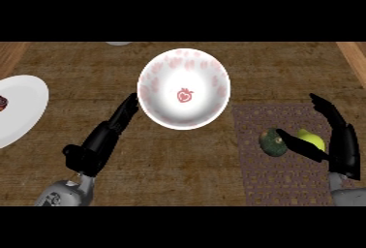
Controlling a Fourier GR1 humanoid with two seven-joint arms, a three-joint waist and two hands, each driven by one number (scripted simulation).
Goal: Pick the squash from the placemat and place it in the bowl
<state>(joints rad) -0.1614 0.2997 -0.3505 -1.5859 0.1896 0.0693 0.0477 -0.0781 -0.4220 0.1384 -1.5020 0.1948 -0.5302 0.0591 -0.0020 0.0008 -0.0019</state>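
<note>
Head view: the right hand is spread wide, thumb beside the dark green squash on the placemat, apparently lining up a grasp. The left hand rests open beside the bowl.

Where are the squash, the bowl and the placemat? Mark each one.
squash [272, 143]: head view, on its dark green rounded side.
bowl [160, 104]: head view, on the white inner wall, lower left of the red heart mark.
placemat [286, 186]: head view, on the bare woven area below the squash.
</note>
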